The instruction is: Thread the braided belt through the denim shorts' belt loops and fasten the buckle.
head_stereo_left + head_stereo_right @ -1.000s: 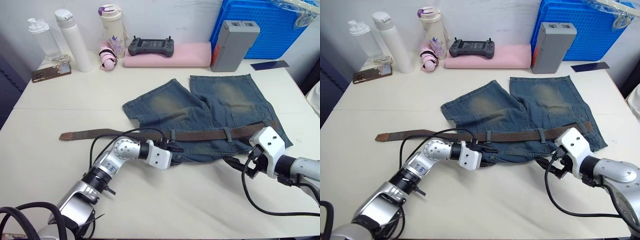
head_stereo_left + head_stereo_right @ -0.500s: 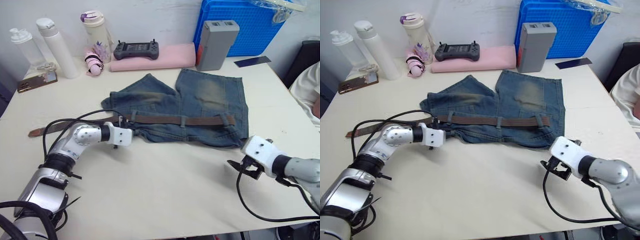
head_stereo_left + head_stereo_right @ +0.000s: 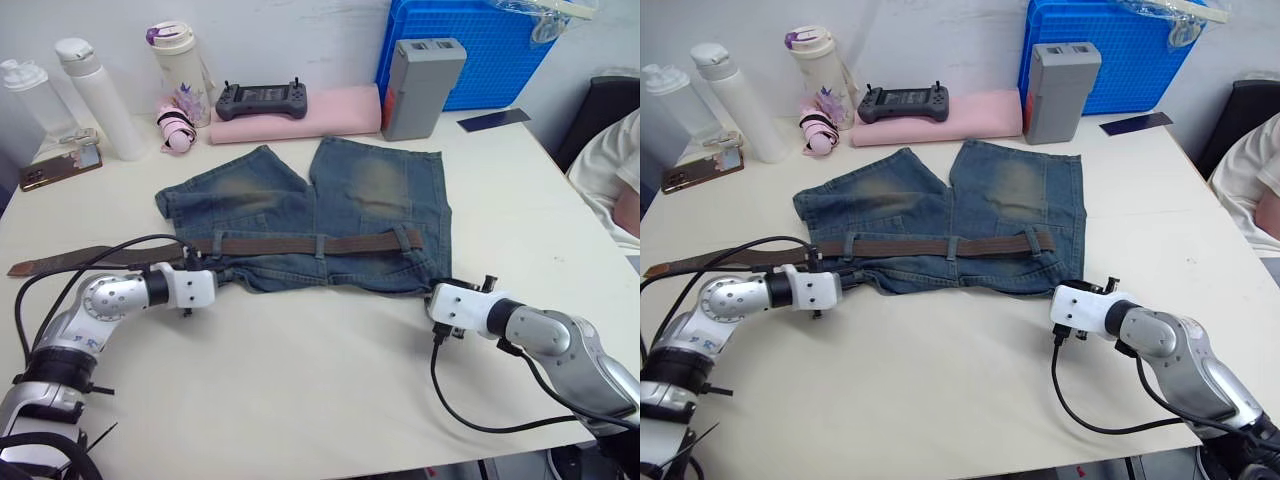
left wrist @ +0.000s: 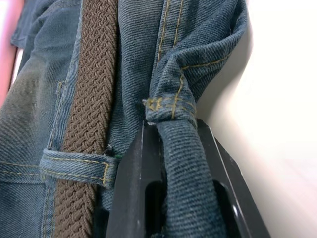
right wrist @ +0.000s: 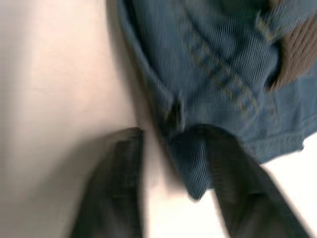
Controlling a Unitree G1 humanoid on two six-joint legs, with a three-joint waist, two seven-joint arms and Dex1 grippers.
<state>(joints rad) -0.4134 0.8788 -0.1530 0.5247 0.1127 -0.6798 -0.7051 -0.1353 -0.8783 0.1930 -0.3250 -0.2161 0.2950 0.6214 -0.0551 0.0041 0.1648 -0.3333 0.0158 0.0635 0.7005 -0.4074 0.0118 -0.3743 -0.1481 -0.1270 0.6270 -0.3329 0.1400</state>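
Table (image 3: 300, 400) pale, denim shorts (image 3: 300, 205) flat, blue crate (image 3: 480, 50) behind

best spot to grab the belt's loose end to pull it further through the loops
Take the free tail lying flat on the table, left of the shorts. Come from above, pinching across its narrow width. The left claw, now shut on the shorts' edge, is nearest.

Far edge of my table (image 3: 330, 400): pink rolled cloth (image 3: 300, 112) bearing a black controller (image 3: 262, 97); grey box (image 3: 420, 73) before a blue crate (image 3: 470, 50); three bottles (image 3: 92, 85); phone (image 3: 58, 166) at left.
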